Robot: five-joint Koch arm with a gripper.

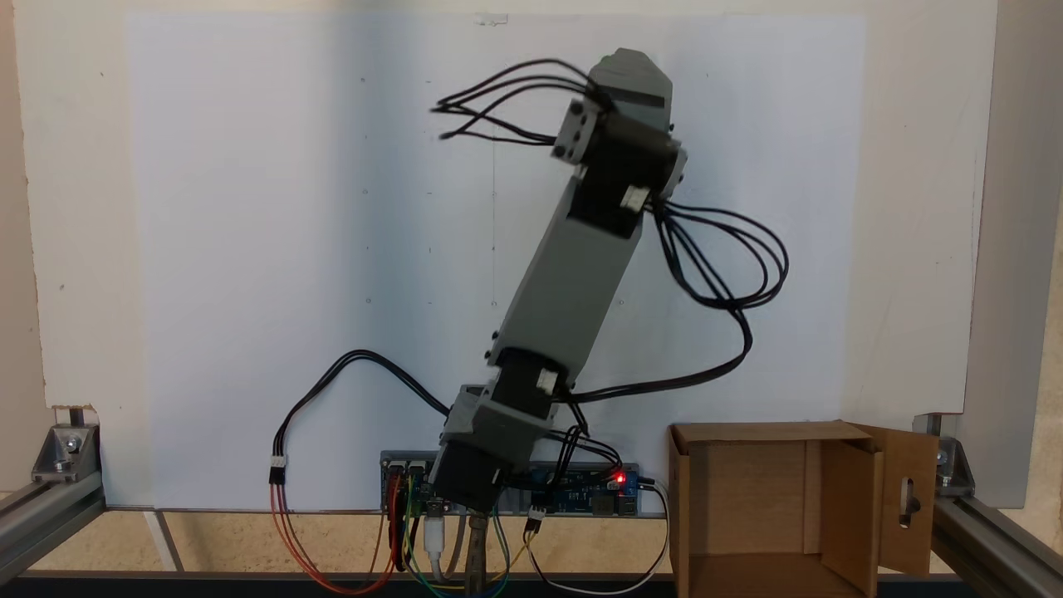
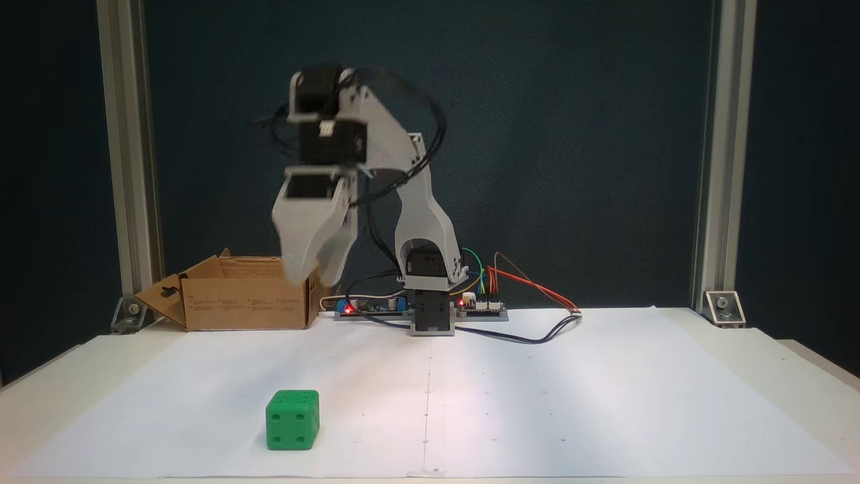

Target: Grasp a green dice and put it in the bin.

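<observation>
Plainly the grasp is not yet made: the green dice (image 2: 292, 419) sits on the near surface (image 2: 605, 403), left of centre, well apart from the bin (image 2: 242, 302) — far left. The gripper (image 2: 311, 272), blurred, hangs empty, its jaws slightly apart, well in front of the bin; it must come down nearer — over the dice.

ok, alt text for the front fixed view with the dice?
A small bright green plastic dice sits alone on white paper, near the camera. Behind it the grey arm's blurred gripper hangs well in front of a brown cardboard box at left.
</observation>
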